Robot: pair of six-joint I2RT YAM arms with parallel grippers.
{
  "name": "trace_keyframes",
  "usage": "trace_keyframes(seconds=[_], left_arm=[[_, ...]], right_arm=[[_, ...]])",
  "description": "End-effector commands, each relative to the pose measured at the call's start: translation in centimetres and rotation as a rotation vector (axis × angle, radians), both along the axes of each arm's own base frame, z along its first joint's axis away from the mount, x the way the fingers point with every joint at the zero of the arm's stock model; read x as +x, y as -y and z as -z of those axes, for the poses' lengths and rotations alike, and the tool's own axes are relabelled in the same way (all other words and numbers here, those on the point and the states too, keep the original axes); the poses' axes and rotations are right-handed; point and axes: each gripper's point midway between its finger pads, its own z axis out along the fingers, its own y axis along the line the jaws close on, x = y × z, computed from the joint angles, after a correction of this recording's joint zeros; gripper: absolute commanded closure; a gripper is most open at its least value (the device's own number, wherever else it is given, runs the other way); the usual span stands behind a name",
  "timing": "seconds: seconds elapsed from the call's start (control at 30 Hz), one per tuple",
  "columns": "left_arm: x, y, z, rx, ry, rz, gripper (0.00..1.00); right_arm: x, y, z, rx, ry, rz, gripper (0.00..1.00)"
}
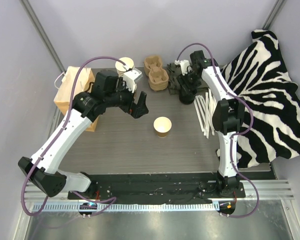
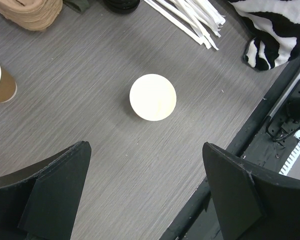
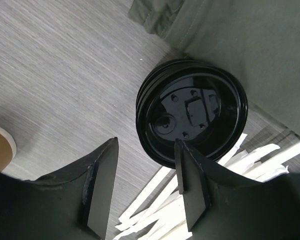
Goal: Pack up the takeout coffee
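Observation:
The takeout coffee's cup [image 1: 162, 126] is a small brown paper cup standing upright mid-table, open-topped with no lid on it; from above it shows as a pale disc [image 2: 152, 97]. My left gripper [image 1: 139, 106] hangs to the cup's left and slightly behind it, wide open [image 2: 146, 146] and empty. My right gripper [image 1: 186, 89] hovers over a stack of loose black lids [image 3: 192, 112] at the back. Its jaws [image 3: 146, 145] stand partly open. The right finger [image 3: 192, 185] overlaps the stack's near rim, and the left finger [image 3: 97, 185] is outside it.
A tall stack of lidless cups [image 1: 125, 65] and a brown paper bag [image 1: 72, 92] stand at the back left. Pulp cup carriers [image 1: 156, 72] sit at the back centre. White straws [image 1: 205, 112] lie beside a zebra cloth [image 1: 265, 95]. Green fabric [image 3: 230, 40] lies behind the lids.

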Motion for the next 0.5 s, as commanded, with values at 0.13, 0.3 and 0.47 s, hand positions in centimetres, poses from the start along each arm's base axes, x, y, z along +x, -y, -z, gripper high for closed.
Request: trace_keyframes(seconds=[0.13, 0.3, 0.47], left_arm=[[1.16, 0.56, -1.74, -0.033, 0.044, -0.008, 0.01], [1.37, 0.85, -1.74, -0.037, 0.04, -0.002, 0.0], [1.16, 1.13, -1.57, -0.045, 0.024, 0.012, 0.0]], right_arm=[[1.18, -0.47, -1.14, 0.012, 0.047, -0.02, 0.46], [1.14, -0.6, -0.83, 0.021, 0.038, -0.024, 0.5], [1.44, -0.45, -0.68, 0.02, 0.041, -0.018, 0.56]])
